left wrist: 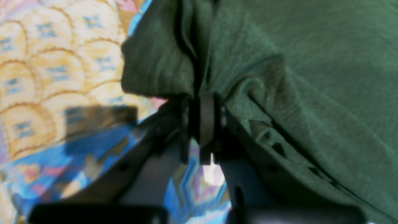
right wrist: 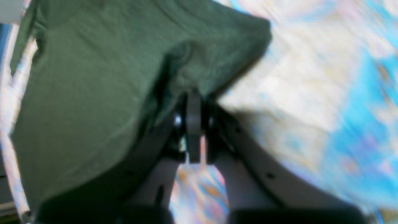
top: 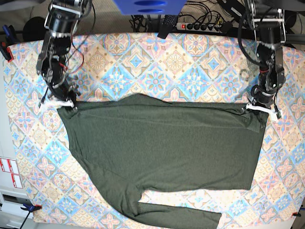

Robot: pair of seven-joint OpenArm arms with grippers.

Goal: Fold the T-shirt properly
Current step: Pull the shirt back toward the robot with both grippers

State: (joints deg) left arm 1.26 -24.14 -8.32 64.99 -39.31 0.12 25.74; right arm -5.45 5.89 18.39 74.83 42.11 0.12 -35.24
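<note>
A dark green T-shirt (top: 162, 152) lies spread across a desk (top: 190, 62) covered in a patterned cloth of blue, pink and cream tiles. The left gripper (top: 261, 108) has its fingers closed on the shirt's upper corner at the right of the base view; the right gripper (top: 59, 102) has its fingers closed on the opposite upper corner. The top edge runs taut between the two. One long sleeve (top: 176, 215) trails along the near edge of the desk.
</note>
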